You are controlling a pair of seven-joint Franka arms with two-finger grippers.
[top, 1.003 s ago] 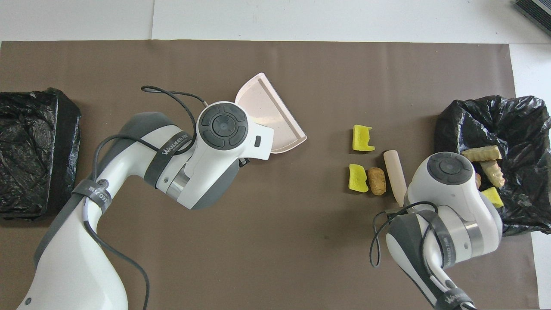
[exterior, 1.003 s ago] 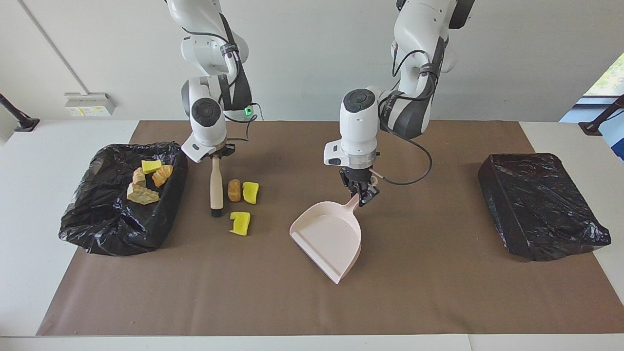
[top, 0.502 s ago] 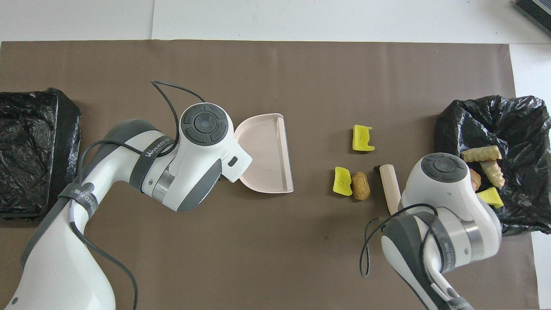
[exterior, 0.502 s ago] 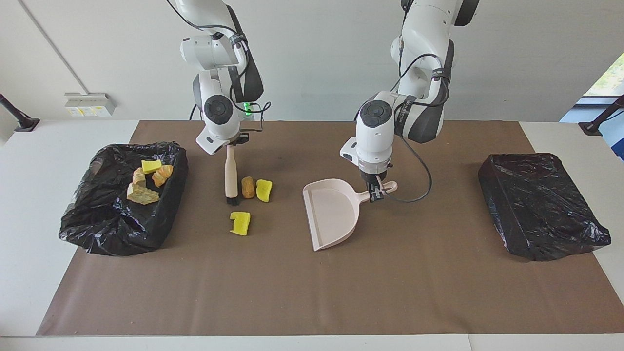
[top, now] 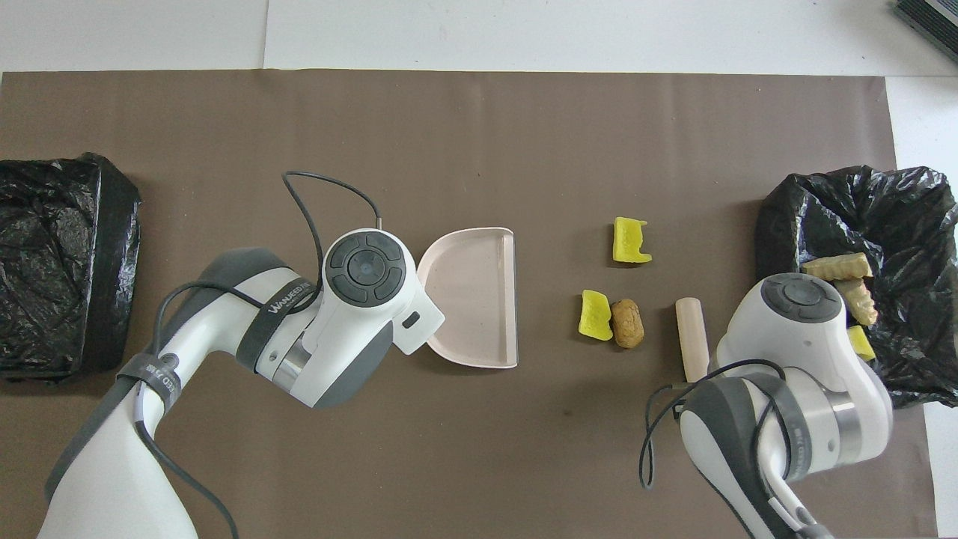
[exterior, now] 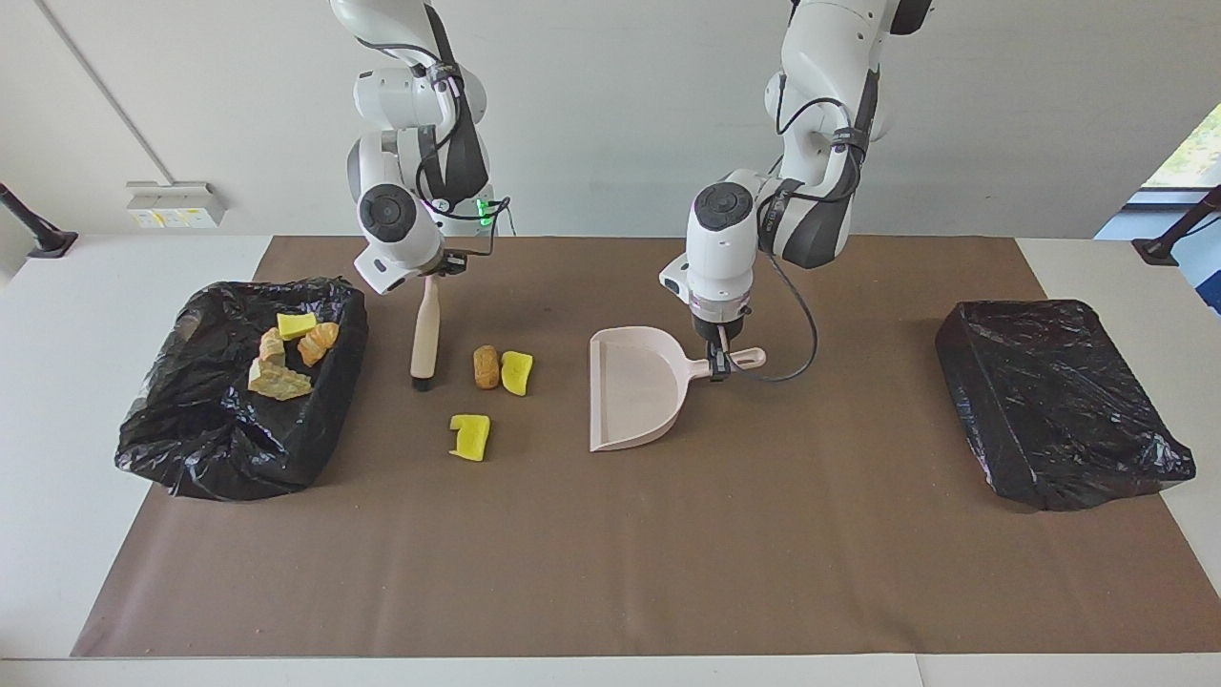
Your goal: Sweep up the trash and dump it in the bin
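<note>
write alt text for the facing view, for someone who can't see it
Two robot arms work at a brown mat: the left gripper holds a pink dustpan, the right gripper a brush beside three trash pieces. Four more lie in an open black bin.

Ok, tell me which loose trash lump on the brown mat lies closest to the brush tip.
The brown bread-like chunk, next to the wooden brush; both yellow sponge bits lie farther off.
</note>
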